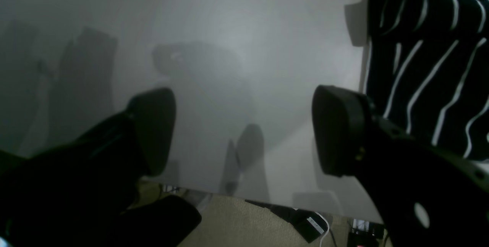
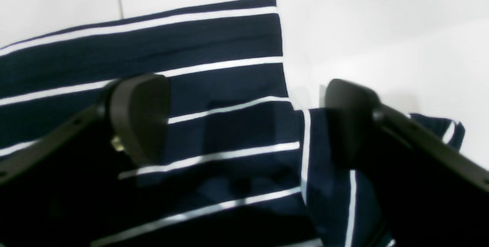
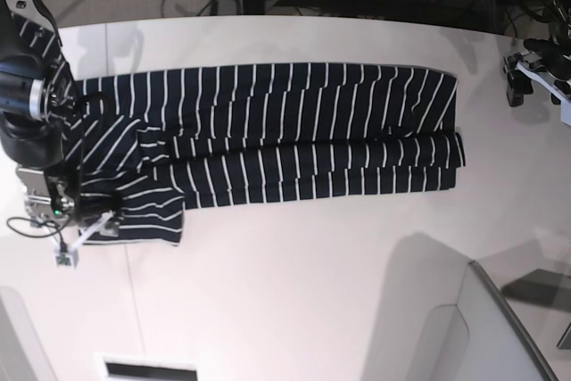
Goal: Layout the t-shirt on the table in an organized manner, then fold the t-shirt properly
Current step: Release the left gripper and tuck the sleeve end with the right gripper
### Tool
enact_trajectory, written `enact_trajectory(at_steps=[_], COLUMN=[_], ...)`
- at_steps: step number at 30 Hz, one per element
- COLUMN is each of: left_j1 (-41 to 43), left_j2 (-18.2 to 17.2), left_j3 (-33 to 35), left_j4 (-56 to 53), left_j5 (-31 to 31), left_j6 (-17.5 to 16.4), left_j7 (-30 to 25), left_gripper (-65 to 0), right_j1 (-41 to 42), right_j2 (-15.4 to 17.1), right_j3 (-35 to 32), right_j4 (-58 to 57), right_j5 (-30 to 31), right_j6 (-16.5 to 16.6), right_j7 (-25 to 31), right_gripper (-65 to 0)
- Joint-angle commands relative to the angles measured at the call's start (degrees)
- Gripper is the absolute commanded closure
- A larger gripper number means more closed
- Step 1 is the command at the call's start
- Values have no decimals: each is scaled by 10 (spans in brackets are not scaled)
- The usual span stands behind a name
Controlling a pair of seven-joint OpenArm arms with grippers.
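Base view: t-shirt (image 3: pixel 294 131) lies long on the table (image 3: pixel 294 292); both claws spread, gripping nothing.

The right arm (image 3: pixel 27 113) reaches in along the base view's left edge, its wrist low, and the right gripper (image 2: pixel 244 121) points downward with jaws spread wide, nothing between them. The left gripper (image 1: pixel 244 128) sits at the far right, equally wide open and empty.

White table (image 3: pixel 294 310) w/ thin dark seam, striped navy t-shirt (image 3: pixel 294 131) flat across far half.
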Motion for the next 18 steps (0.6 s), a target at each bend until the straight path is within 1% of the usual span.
enact_trajectory(at_steps=[1,2,4,5,7,9,10,15,16,18], left_j1=[0,0,0,0,0,0,0,0,0,0], left_j2=[-11,-11,-11,-11,-11,-11,-11,-11,-11,-11], left_j3=[-2,-2,-2,-2,-2,-2,-2,-2,-2,-2], left_j4=[9,9,9,9,9,9,9,9,9,9], left_j5=[-6,-6,-6,-6,-6,-6,-6,-6,-6,-6], left_j6=[0,0,0,0,0,0,0,0,0,0], left_j7=[-11,-11,-11,-11,-11,-11,-11,-10,-10,-10], left_gripper=[-541,-541,-541,-541,-541,-541,-541,-541,-541,-541], right_j1=[18,18,18,18,20,21,22,19,17,6], right_j2=[6,6,6,6,6,6,6,6,6,5], right_j3=[0,0,1,1,4,5,5,5,5,4], right_j4=[10,11,11,11,11,11,11,23,37,72], right_j5=[-1,-1,-1,-1,-1,-1,-1,-1,-1,-1], right_j6=[-2,-2,-2,-2,-2,-2,-2,-2,-2,-2], right_j7=[9,9,9,9,9,7,6,4,-3,-36], right_gripper=[-537,-510,-429,-366,-215,-93,-62,-48,-36,-2])
